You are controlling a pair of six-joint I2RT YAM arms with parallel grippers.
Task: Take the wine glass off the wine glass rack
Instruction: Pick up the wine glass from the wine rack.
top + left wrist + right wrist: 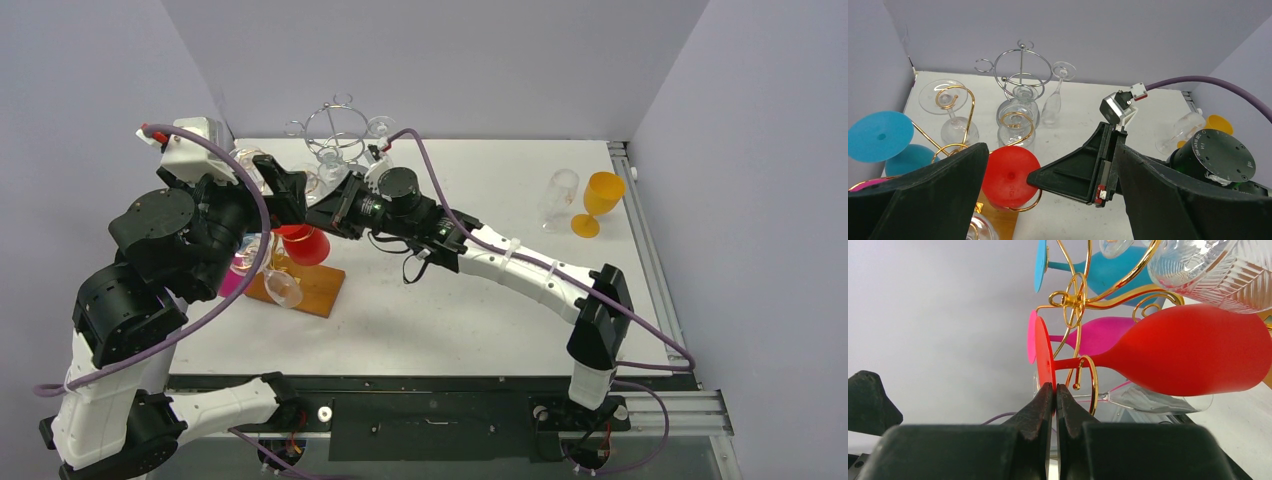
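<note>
Right wrist view shows the right gripper pinching the foot of the red glass, which hangs by its stem in a hook of the gold rack, seemingly to slide it free, while the left gripper hovers spread wide.

white-and-black arms, purple cables, black fingers

A white surface sat boxed in by plain lavender-grey walls: a back wall, a left wall and a right wall. A metal rail ran along its right edge. The light was even.
</note>
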